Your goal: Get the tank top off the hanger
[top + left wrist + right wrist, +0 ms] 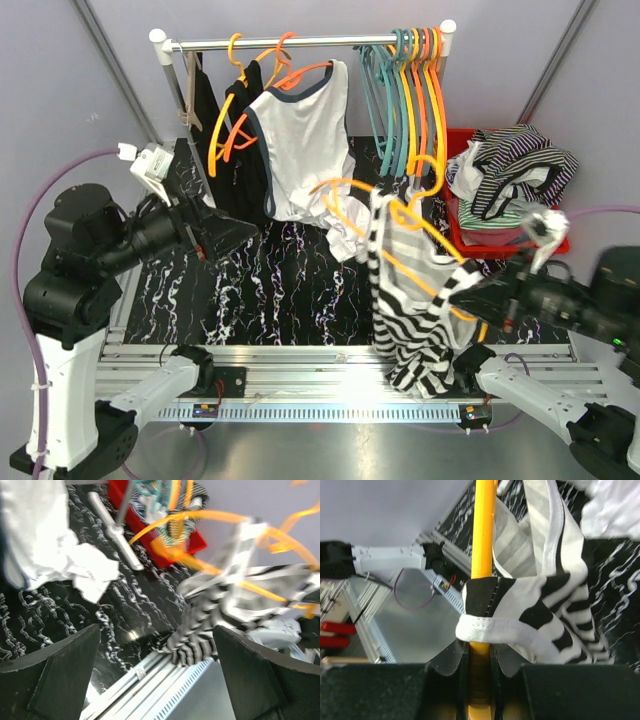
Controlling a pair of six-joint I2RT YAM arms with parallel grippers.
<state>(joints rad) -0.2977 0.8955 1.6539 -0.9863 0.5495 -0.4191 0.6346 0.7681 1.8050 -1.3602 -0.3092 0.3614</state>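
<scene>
A black-and-white striped tank top (412,300) hangs on an orange hanger (400,215) off the rail, high over the table's front edge. My right gripper (478,290) is shut on the hanger's orange bar (481,555); in the right wrist view the top's white-edged strap (505,635) wraps over the bar just above the jaws. My left gripper (235,235) is open and empty, held left of the garment. In the left wrist view its fingers (60,670) frame the striped top (210,625) and blurred hanger (200,562), well apart from both.
A rail (300,42) at the back holds a white tank top (305,140), a dark garment (215,130) and several empty hangers (410,90). A red bin (480,225) with striped clothes (515,165) stands at the right. The aluminium front rail (300,385) runs along the near edge.
</scene>
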